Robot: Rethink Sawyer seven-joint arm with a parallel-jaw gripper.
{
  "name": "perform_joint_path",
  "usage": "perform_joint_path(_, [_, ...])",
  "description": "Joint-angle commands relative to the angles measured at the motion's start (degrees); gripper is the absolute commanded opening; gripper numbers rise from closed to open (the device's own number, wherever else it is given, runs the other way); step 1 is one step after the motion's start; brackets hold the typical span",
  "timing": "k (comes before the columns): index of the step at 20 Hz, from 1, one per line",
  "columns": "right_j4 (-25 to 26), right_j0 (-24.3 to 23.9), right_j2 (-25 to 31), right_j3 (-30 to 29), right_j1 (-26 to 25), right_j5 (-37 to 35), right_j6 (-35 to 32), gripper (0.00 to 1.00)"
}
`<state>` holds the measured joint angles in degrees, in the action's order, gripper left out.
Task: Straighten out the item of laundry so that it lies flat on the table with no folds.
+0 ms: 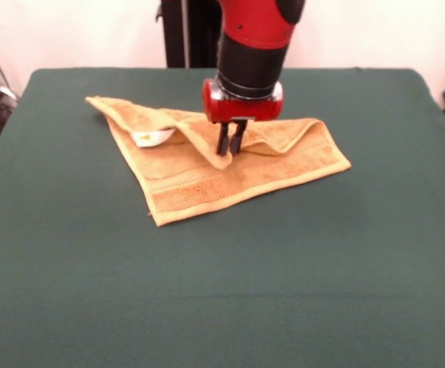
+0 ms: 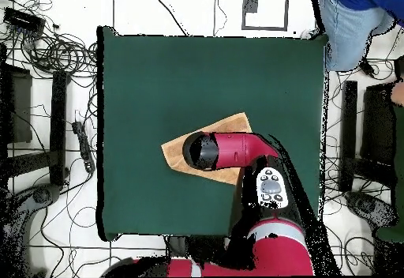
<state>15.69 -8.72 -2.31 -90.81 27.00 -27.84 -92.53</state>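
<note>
The orange-tan towel [image 1: 207, 180] lies crumpled on the far half of the dark green table [image 1: 283, 268]. Its far edge is folded over toward the middle, and a white label [image 1: 152, 138] shows under the fold at the left. My gripper [image 1: 230, 146] comes straight down over the towel's centre. Its black fingers stand close together, shut on a raised ridge of the folded cloth. In the overhead view the arm's wrist [image 2: 201, 150] covers the gripper and most of the towel [image 2: 233, 123], but three of the towel's corners show.
Green table top [image 2: 158, 93] stretches wide on every side of the towel. A person in blue jeans [image 2: 351, 22] stands off the table's corner in the overhead view. Cables and dark stands line the floor beside the table.
</note>
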Motion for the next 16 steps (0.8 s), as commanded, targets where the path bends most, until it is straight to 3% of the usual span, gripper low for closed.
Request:
perform_joint_path(1, [-4.6,2.2,-1.6,-5.6,-3.2,-7.4,-14.6,0.0])
perform_joint_path(16, [-7.1,1.9,-1.8,-12.5,4.8,-13.3,-10.3,0.0])
